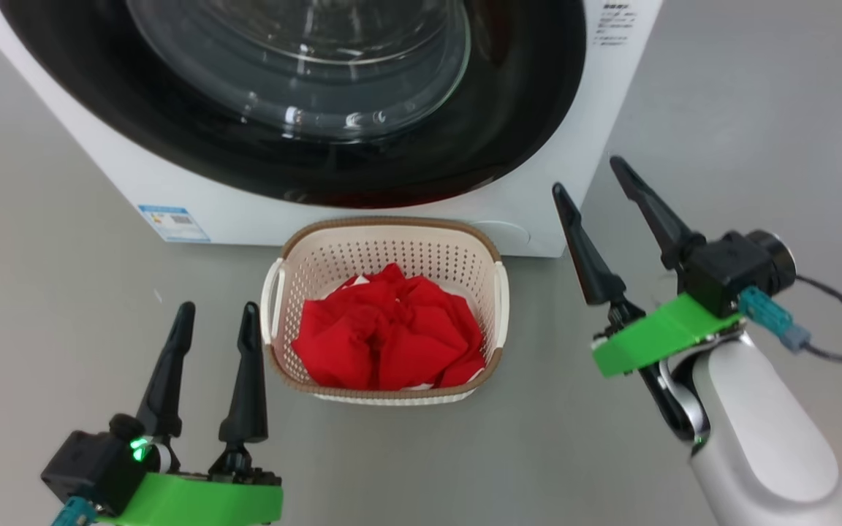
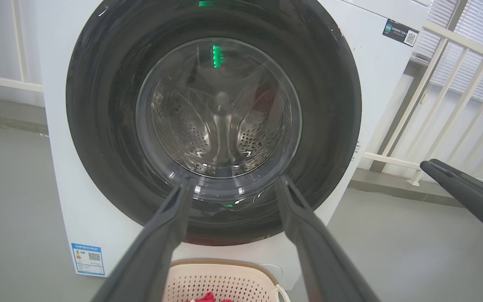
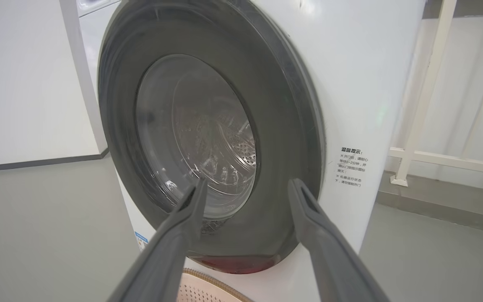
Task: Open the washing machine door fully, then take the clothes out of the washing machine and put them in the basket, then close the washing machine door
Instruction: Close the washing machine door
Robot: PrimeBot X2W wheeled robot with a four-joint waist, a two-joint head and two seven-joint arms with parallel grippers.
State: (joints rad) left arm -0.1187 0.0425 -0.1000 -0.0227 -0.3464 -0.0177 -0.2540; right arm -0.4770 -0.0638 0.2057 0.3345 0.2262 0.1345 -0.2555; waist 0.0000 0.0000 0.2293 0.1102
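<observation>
Head view: the washing machine door (image 1: 509,109) is shut, the clothes (image 1: 384,332) are in the basket (image 1: 392,222), and both sets of fingers are spread and empty.

At the lower left the left gripper (image 1: 218,310) hovers over the grey floor (image 1: 41,292), just beside the basket's left handle, its two dark fingers apart and holding nothing. Above it, a small blue label (image 1: 174,223) sits on the lower left corner of the washing machine (image 1: 136,175). In the middle, the basket stands on the floor close against the machine's front, with the red clothes heaped inside it. Over it, the door's black rim lies flush against the white front. In the left wrist view the perforated steel drum (image 2: 220,138) shows through the glass. On the right, the right gripper (image 1: 587,175) is raised near the machine's right corner, its fingers wide apart and gripping nothing.
</observation>
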